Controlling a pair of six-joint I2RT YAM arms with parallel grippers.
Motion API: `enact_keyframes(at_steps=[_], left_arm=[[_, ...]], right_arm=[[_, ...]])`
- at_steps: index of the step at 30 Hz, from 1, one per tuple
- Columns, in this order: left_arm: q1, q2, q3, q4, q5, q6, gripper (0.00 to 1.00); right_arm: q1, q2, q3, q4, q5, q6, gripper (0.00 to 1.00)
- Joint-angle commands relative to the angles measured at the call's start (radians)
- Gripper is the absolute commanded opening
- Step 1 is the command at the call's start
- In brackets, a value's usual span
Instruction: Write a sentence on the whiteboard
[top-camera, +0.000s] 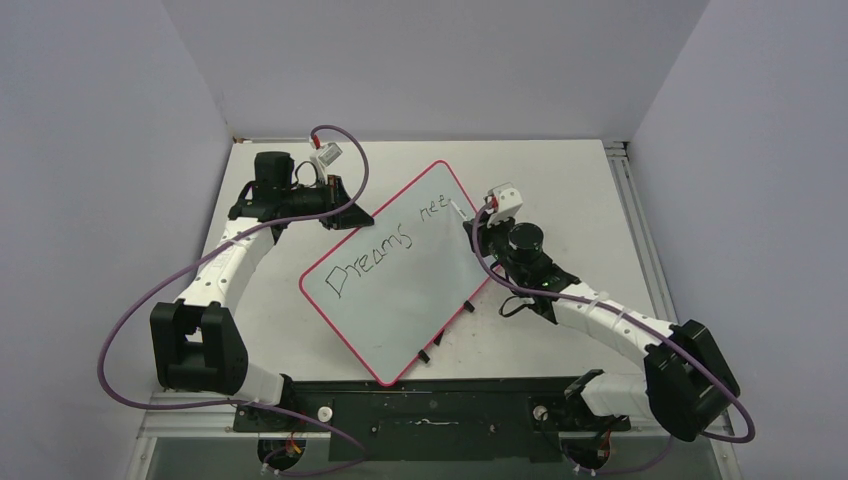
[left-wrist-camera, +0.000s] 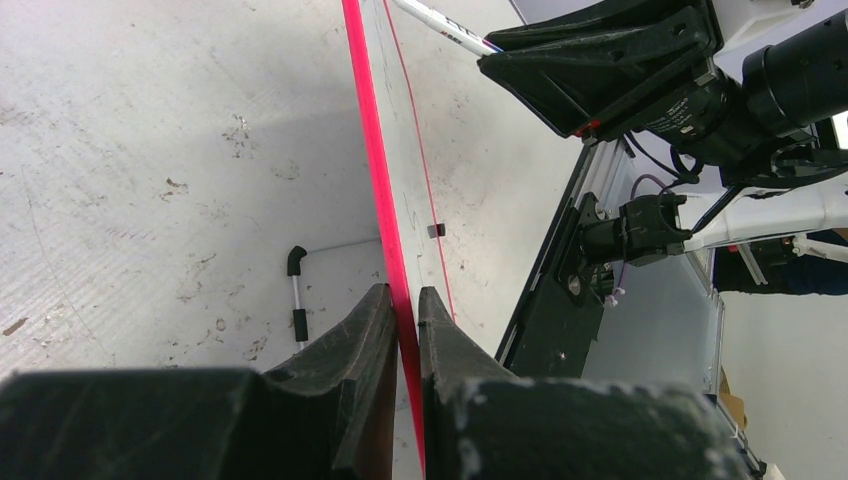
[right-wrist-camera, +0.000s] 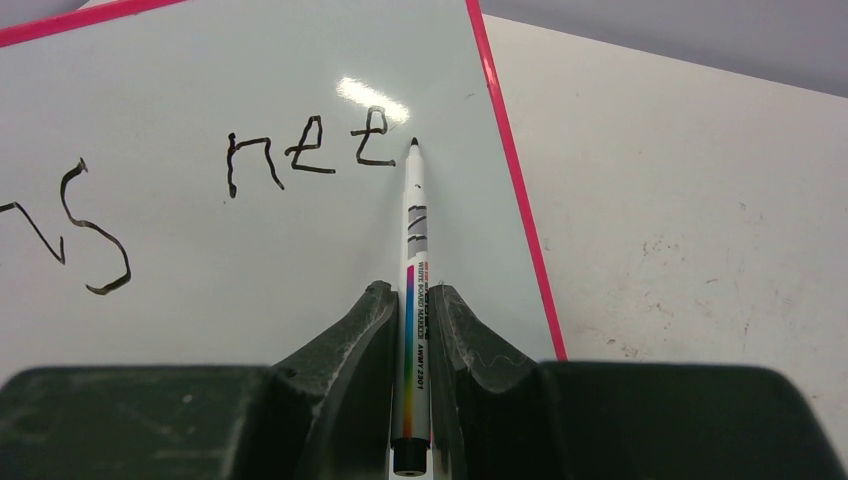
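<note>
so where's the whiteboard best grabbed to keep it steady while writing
Its pink rim, from the far left edge, clear of the marker: the whiteboard is flat and wide, so only the rim fits between jaws, as the left gripper shows.

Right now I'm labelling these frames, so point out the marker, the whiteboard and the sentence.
marker (right-wrist-camera: 415, 215): right wrist view, upper barrel.
whiteboard (top-camera: 400, 312): top external view, bare surface below the writing.
sentence (top-camera: 371, 256): top external view, middle of "Dreams".
</note>
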Motion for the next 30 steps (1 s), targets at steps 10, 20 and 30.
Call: enact_keyframes(at_steps=[10,20,30], left_arm=[[-0.003,0.004,-0.006,-0.005,0.053,0.04,0.0],[-0.003,0.005,-0.004,-0.006,0.052,0.041,0.0],[-0.003,0.006,-0.005,-0.007,0.05,0.041,0.0]], right_arm=[[-0.02,0.041,0.053,0.065,-0.006,-0.011,0.05],[-0.022,0.046,0.055,0.079,-0.073,-0.029,0.05],[-0.022,0.024,0.031,0.076,-0.093,-0.037,0.05]])
